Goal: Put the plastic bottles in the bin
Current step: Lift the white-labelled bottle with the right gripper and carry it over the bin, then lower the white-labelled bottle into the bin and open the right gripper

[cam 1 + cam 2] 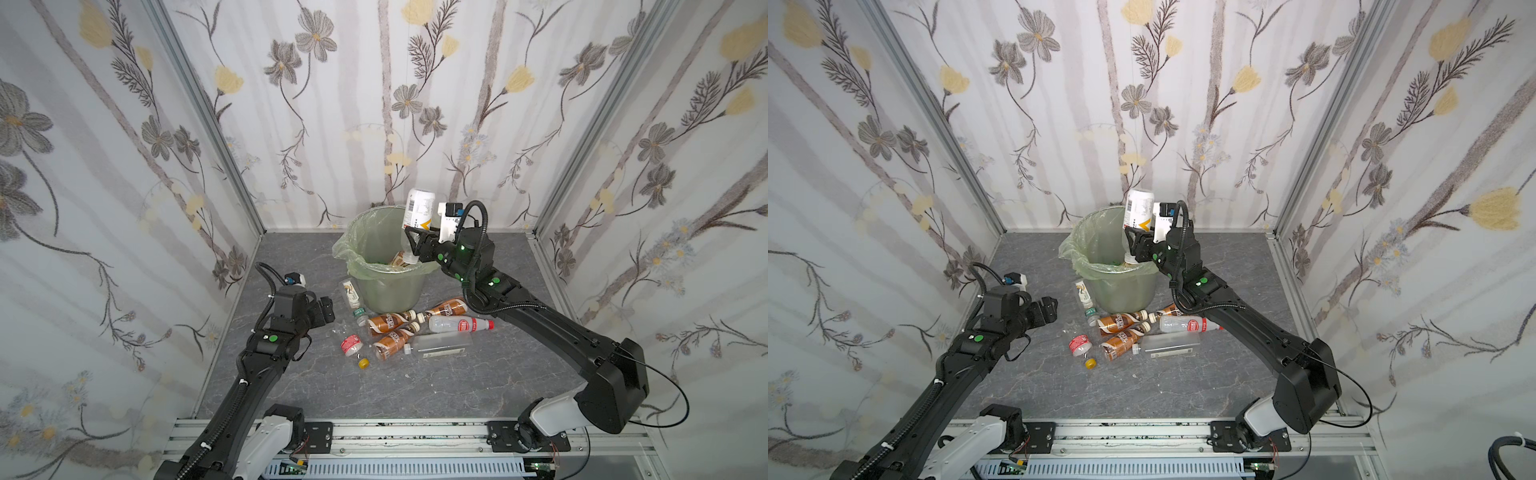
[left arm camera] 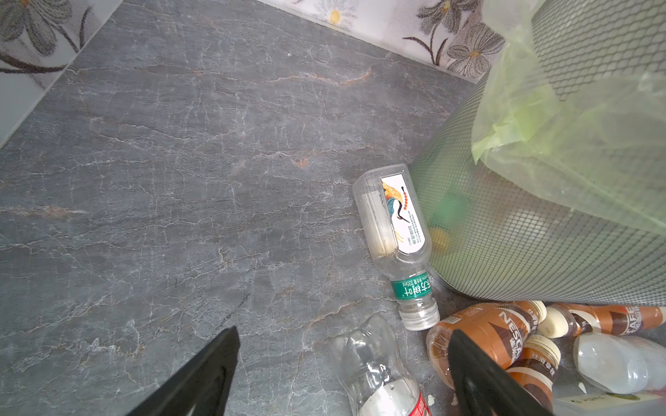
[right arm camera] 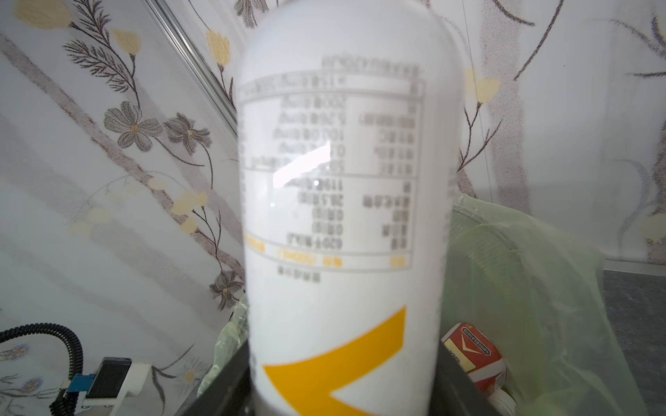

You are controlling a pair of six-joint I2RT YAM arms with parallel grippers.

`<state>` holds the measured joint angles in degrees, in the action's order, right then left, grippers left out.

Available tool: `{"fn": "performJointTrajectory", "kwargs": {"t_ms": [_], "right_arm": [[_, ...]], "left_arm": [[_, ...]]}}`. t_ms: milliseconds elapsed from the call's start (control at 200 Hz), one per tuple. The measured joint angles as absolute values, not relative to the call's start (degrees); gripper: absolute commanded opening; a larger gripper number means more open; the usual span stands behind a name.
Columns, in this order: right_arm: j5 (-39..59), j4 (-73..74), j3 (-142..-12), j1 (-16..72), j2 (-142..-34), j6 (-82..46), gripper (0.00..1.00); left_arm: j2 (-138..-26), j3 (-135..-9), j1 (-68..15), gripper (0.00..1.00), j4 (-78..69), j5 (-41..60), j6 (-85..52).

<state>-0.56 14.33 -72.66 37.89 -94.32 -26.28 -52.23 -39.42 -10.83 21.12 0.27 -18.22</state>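
My right gripper [image 1: 415, 245] [image 1: 1136, 245] [image 3: 342, 351] is shut on a white-labelled bottle [image 1: 419, 210] [image 3: 342, 180], held cap-down over the pale green bin [image 1: 395, 291] [image 1: 1121, 291]; its cap dips inside the rim. A red-labelled bottle [image 3: 472, 356] lies in the bin. Several bottles lie in front of the bin: brown-and-white ones [image 1: 390, 322], a red-labelled one [image 1: 459, 324], a crushed clear one [image 1: 350, 345] [image 2: 374, 367] and a bird-labelled clear one [image 1: 350, 293] [image 2: 393, 223]. My left gripper [image 1: 328, 309] [image 2: 342, 333] hovers open left of the pile, empty.
A flat clear bottle [image 1: 440, 345] and the crushed bottle's yellow cap [image 1: 364, 363] lie at the pile's front. Flowered walls close in the grey stone floor [image 1: 374, 395] on three sides. The bin's bag [image 2: 558, 126] hangs over its rim.
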Motion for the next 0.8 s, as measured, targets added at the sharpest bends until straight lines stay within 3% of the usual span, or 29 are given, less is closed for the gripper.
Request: {"fn": "performJointTrajectory", "kwargs": {"t_ms": [800], "right_arm": [[-0.40, 14.41, -71.99, 38.02, -96.66, -25.39, 0.71]], "left_arm": [[-50.68, -38.02, -10.81, 0.92, 20.34, 0.21, -18.39]]}}
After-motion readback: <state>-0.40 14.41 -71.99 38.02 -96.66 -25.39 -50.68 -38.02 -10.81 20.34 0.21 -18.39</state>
